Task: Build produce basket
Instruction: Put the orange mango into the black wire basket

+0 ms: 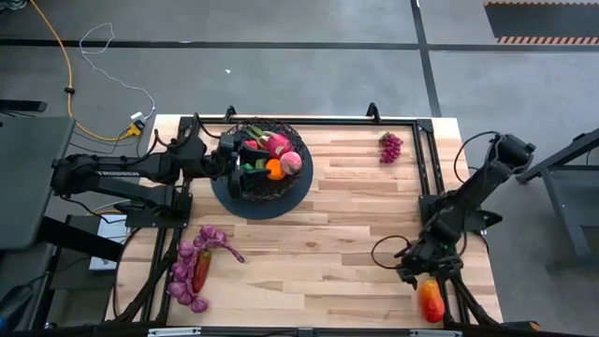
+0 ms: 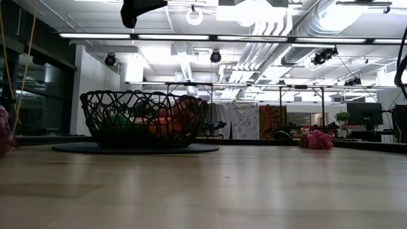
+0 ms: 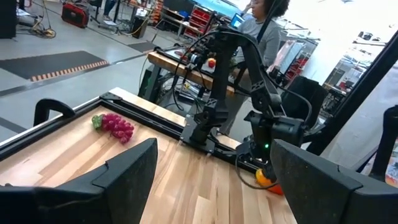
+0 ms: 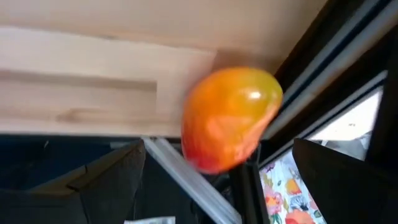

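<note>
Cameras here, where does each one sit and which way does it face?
High: overhead, straight down on table, basket, both arms.
Low: tabletop height, level across to basket; left hand visible at the top edge.
Left wrist: above basket, facing grapes and right arm; open left hand.
Right wrist: facing mango at table corner; open right hand.
Shared: mango in high and right wrist.

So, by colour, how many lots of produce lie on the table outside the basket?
Purple lots: 2, one grape bunch by the far edge, one onion heap at the near left.
Red-orange pieces: 2, the mango at the near right, one piece in that heap.
Total: 4.
</note>
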{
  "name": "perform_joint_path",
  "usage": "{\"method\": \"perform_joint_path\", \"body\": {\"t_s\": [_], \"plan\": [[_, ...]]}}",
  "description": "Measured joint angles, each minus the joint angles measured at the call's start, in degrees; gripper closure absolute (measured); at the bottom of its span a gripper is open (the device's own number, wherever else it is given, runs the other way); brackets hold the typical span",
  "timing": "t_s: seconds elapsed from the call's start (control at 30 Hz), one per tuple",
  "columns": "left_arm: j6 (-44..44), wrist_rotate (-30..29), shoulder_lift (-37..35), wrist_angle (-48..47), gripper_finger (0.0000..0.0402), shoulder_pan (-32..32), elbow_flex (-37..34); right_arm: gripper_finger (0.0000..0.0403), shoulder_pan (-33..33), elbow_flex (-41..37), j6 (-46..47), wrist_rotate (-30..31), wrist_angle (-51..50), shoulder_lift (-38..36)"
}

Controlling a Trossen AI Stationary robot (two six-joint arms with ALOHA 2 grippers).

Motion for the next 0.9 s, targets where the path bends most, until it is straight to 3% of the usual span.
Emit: {"method": "perform_joint_path", "body": {"t_s": [0.23, 0.4, 0.63, 0.8, 0.9], "plan": [[0.00, 0.19, 0.00, -0.26, 0.0099, 0.35, 0.00, 0.0005, 0.00, 0.02, 0.20, -0.35, 4.86, 7.14], [0.03, 0.19, 0.00, -0.28, 0.0099, 0.34, 0.00, 0.0005, -0.22, 0.27, -0.95, -4.04, 5.49, 11.18], [0.89, 0.19, 0.00, -0.28, 0.0099, 0.34, 0.00, 0.0006, -1.11, 0.42, -2.21, -5.43, 5.33, 12.95], [0.92, 0.18, 0.00, -0.28, 0.0099, 0.34, 0.00, 0.0006, -1.22, 1.96, -5.11, -1.12, 1.58, 13.10], [1.45, 0.18, 0.00, -0.28, 0.0099, 0.34, 0.00, 0.0006, -1.18, 2.40, -5.96, 4.92, 2.09, 13.37]]}}
